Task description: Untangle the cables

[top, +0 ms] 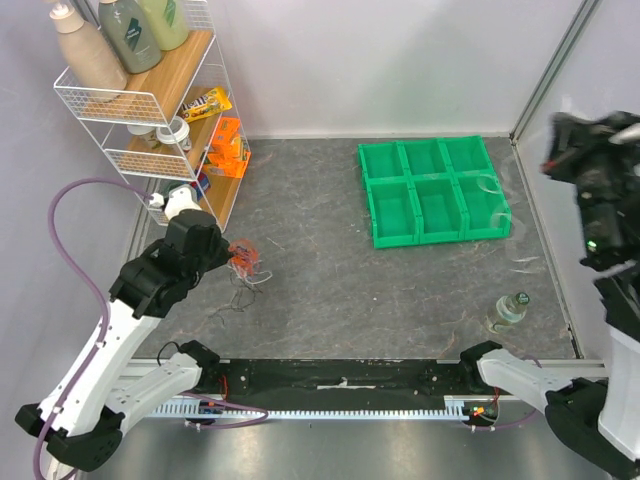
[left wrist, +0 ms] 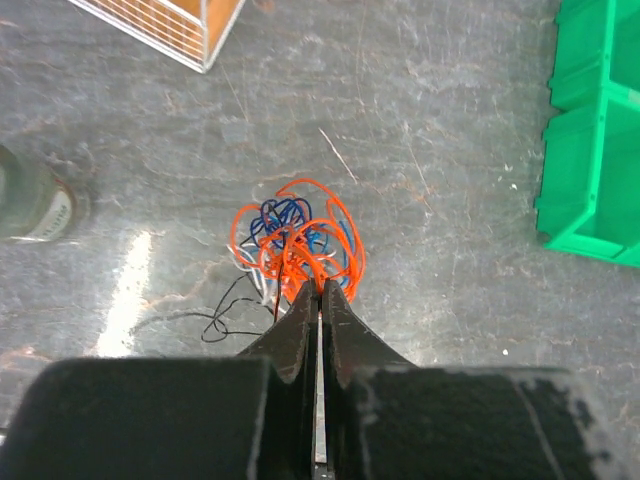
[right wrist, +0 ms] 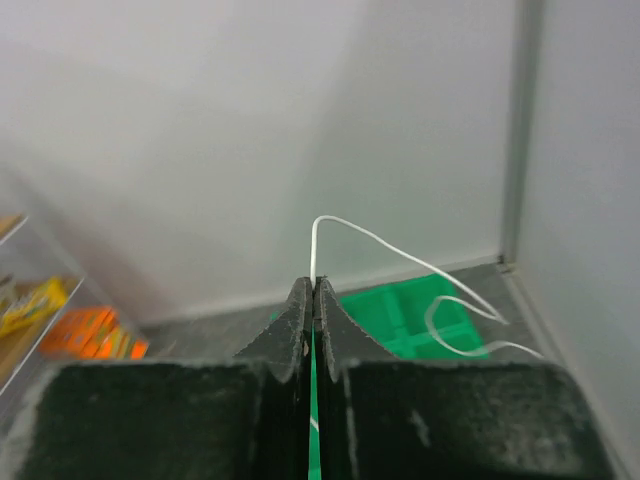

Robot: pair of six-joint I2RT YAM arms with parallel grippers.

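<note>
Nearest, at the grey table's (top: 330,290) left side, the left gripper (left wrist: 320,287) is clamped on a tangle of orange, blue and black cables (left wrist: 298,238). The right gripper (right wrist: 314,284), raised high, pinches a white cable (right wrist: 398,250). Farther back sits a green six-compartment bin (top: 435,176). A wire shelf (top: 150,100) in the far corner holds bottles (top: 130,30).
</note>
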